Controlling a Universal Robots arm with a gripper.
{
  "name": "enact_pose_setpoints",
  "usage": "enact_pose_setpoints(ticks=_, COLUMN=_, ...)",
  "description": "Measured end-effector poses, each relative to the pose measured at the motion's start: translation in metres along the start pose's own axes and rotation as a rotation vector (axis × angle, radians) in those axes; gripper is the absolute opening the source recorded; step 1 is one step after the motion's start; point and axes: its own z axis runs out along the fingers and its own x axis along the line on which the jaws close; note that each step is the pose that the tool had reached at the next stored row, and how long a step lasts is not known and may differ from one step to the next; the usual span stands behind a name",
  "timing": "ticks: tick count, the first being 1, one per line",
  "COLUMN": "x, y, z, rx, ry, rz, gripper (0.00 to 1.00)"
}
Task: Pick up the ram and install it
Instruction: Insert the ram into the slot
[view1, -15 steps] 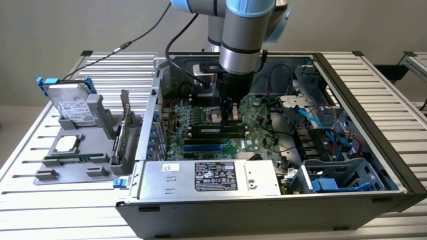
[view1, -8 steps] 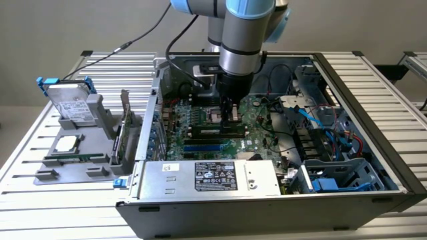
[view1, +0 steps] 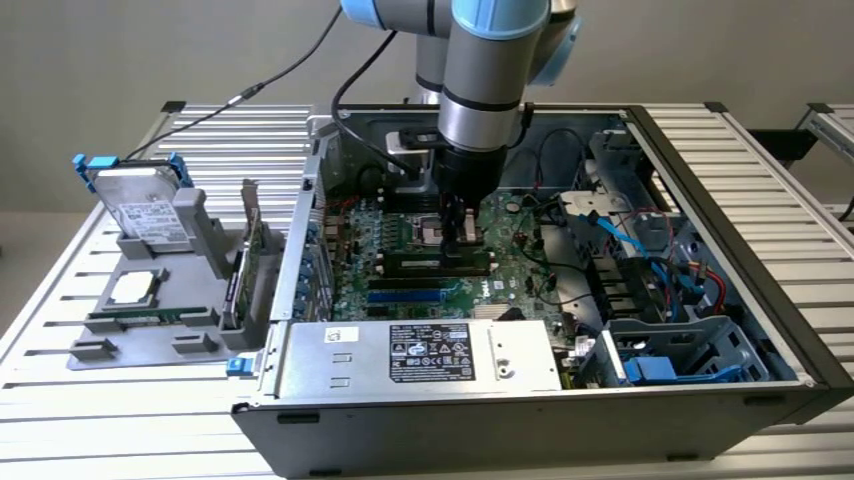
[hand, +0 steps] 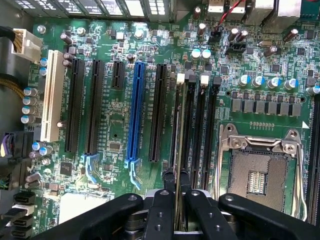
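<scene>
First, at the exterior view's left, a grey holder (view1: 94, 350) sits on a slatted metal table (view1: 80, 430). It carries a silver hard drive (view1: 140, 205) in a blue bracket and, just beside it, a dark expansion card (view1: 250, 255) standing on edge. Next comes an open computer case (view1: 747, 250), its green motherboard (view1: 400, 235) facing up and a silver power supply (view1: 414, 355) along the near side. Over the middle of the board the arm (view1: 481, 90) reaches straight down — its gripper (view1: 463, 235) is low among the slots. Further right, blue cables (view1: 634, 240) run near a drive cage (view1: 667, 350).

From the wrist camera, the gripper's two black fingers (hand: 161, 205) pinch the ram (hand: 178, 130) — a thin green stick seen edge-on, standing upright along the black memory slots, between the blue expansion slot (hand: 134, 110) and the open processor socket (hand: 260, 170). Whether it is fully seated cannot be told.
</scene>
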Motion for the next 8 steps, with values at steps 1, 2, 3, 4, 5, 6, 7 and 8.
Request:
enact_pose_setpoints(ticks=1, x=0.0, y=0.0, z=0.0, rx=-0.0001, ry=0.0001, rz=0.0, gripper=0.21)
enact_pose_setpoints(ticks=2, x=0.0, y=0.0, z=0.0, rx=-0.0002, ry=0.0002, rz=0.0, gripper=0.27)
enact_pose_setpoints(ticks=3, x=0.0001, y=0.0001, z=-0.0001, rx=-0.0003, ry=0.0003, rz=0.0, gripper=0.27)
enact_pose_setpoints(ticks=4, x=0.0001, y=0.0002, z=-0.0001, rx=-0.0003, ry=0.0003, rz=0.0, gripper=0.33)
enact_pose_setpoints(ticks=5, x=0.0001, y=0.0004, z=-0.0003, rx=-0.0004, ry=0.0005, rz=0.0, gripper=0.39)
enact_pose_setpoints(ticks=6, x=0.0001, y=0.0008, z=-0.0009, rx=-0.0005, ry=0.0006, rz=0.0, gripper=0.39)
enact_pose_setpoints(ticks=7, x=0.0001, y=0.0015, z=-0.0028, rx=-0.0004, ry=0.0005, rz=0.0, gripper=0.45)
enact_pose_setpoints(ticks=8, x=0.0002, y=0.0023, z=-0.0058, rx=-0.0004, ry=0.0005, rz=0.0, gripper=0.45)
